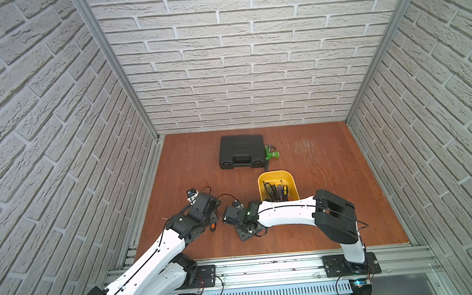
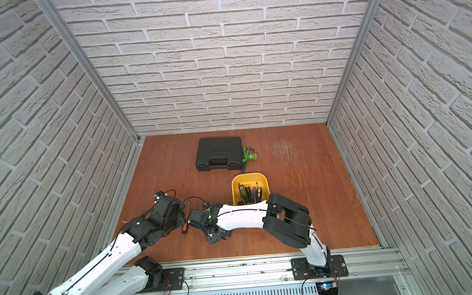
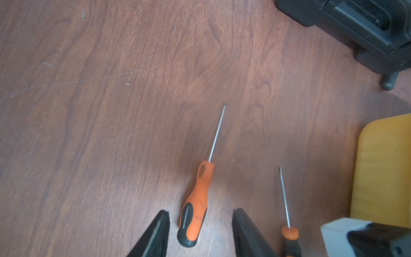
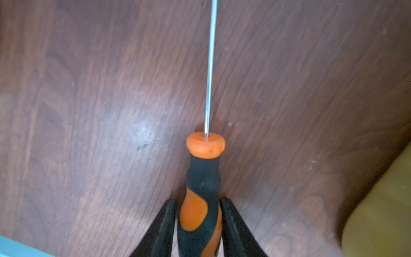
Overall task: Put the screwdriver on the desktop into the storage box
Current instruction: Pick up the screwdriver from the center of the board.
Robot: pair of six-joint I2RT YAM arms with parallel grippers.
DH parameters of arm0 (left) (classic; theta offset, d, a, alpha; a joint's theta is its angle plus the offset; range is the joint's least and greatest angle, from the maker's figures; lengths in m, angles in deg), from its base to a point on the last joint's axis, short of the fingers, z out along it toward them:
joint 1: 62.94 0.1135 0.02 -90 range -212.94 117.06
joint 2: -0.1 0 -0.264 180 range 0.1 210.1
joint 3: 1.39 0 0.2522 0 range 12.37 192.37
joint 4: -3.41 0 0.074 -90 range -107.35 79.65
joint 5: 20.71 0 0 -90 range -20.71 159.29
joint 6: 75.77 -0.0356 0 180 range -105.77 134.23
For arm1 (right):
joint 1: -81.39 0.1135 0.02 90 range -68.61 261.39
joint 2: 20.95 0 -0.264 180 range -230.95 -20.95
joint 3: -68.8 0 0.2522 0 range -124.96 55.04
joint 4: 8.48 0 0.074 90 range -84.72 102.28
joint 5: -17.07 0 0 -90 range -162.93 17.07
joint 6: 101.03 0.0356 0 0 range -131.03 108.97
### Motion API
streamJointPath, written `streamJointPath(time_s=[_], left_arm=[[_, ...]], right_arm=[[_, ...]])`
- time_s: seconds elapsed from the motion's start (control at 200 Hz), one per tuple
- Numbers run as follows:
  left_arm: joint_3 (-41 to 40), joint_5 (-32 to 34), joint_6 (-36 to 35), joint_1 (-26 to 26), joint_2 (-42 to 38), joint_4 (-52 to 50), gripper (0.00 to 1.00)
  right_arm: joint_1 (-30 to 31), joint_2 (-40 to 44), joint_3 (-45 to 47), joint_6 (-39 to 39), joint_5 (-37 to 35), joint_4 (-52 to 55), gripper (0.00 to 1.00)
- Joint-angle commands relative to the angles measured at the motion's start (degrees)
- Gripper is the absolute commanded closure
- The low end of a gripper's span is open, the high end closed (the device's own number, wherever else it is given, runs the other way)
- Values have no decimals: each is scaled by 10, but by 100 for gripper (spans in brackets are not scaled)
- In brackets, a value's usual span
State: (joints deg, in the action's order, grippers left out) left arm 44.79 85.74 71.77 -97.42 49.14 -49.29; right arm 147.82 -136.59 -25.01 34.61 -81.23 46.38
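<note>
Two screwdrivers lie side by side on the desktop (image 1: 336, 203), shafts pointing away from me. One has an orange handle with a black end (image 3: 196, 209). My left gripper (image 3: 201, 211) stands open above that end, well clear of it on both sides. The other screwdriver (image 4: 203, 178) has a black-and-orange handle with an orange collar. My right gripper (image 4: 198, 200) straddles it, open, with a thin gap at one finger. The yellow storage box (image 1: 275, 176) sits just beyond my right arm and holds several tools. In a top view an orange handle (image 2: 184, 228) shows between the two grippers.
A black latched tool case (image 1: 241, 152) lies at the back with a green-handled tool (image 1: 271, 154) against its side. Brick-patterned walls enclose three sides. An aluminium rail (image 1: 268, 263) runs along the front edge. The pale scratched patch (image 1: 304, 146) is at the back right.
</note>
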Motion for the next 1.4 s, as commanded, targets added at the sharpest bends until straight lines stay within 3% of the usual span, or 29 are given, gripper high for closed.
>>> streamJointPath(time_s=[0.0,0.46,0.985,1.275,1.395], left_arm=[[4,1,-7,-2,-2,11,49],[-7,-4,-6,-2,1,20,48],[-10,-8,-7,-2,11,31,48],[-7,-8,-9,-2,23,25,48],[-6,-7,-9,-2,22,23,48]], right_arm=[[-3,-11,9,1,1,-13,59],[-15,6,34,12,-5,-32,54],[-13,18,34,15,-15,-21,74],[-8,39,34,14,-20,-20,98],[-5,59,38,11,-27,-24,98]])
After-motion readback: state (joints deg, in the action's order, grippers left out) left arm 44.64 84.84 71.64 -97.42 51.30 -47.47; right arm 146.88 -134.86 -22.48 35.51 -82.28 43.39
